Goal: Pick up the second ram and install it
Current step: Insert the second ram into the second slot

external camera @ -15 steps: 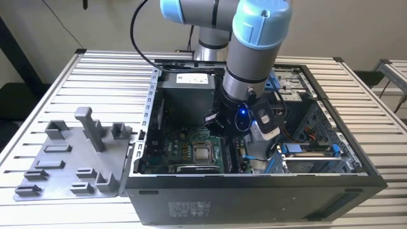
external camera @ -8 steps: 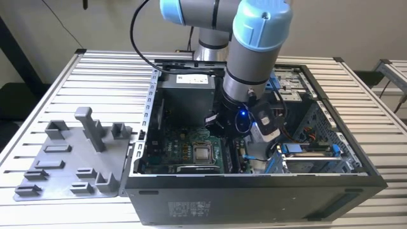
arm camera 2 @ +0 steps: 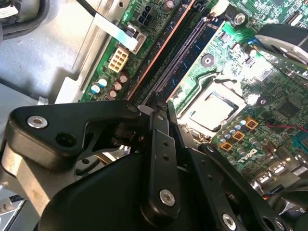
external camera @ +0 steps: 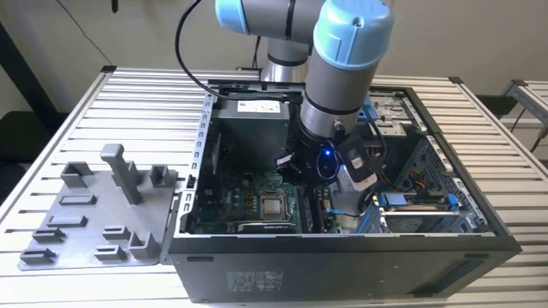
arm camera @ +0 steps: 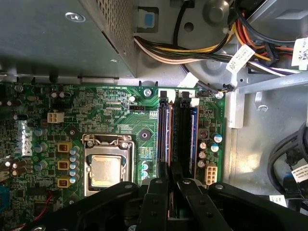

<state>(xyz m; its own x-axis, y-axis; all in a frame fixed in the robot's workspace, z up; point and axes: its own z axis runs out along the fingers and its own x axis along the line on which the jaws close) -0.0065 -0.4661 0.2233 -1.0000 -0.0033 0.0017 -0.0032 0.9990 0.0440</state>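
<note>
Ram (arm camera: pixel 173 144) is sitting in its motherboard (arm camera: pixel 120 120) slot, and I've got the tool (arm camera: pixel 172 185) pinched nearly shut on its near end. Looks like the seating step; it needs straight, even downward pressure.

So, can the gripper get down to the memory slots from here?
Probably yes: the gripper sits right at the memory slots, and the cable bundle lies beyond their far end, not across them.
</note>
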